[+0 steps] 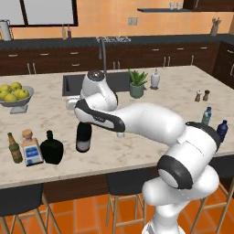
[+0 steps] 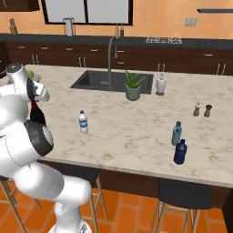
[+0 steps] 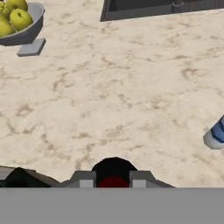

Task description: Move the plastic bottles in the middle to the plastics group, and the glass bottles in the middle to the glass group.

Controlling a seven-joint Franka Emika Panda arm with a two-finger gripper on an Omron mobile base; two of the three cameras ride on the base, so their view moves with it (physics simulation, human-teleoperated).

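Left base view: black bottle already beside the glass group at far left; gripper clamps the wine bottle; water bottle waits mid-counter

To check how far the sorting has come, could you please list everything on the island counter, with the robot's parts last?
wine bottle: one, dark, red neck, left of middle, gripped
squat bottle: one, black, left front edge
square bottle: one, clear, blue label, beside the squat bottle
beer-type bottle: one, brown-green, leftmost
water bottle: one, clear, blue cap, middle
slim bottle: one, teal, right front
stubby bottle: one, dark blue, beside the slim bottle
shakers: two, brown, right
plant: one, green, by the sink
soap dispenser: one, white, beside the plant
fruit bowl: one, grey, far left
gripper: one, dark-tipped, shut on the wine bottle's neck
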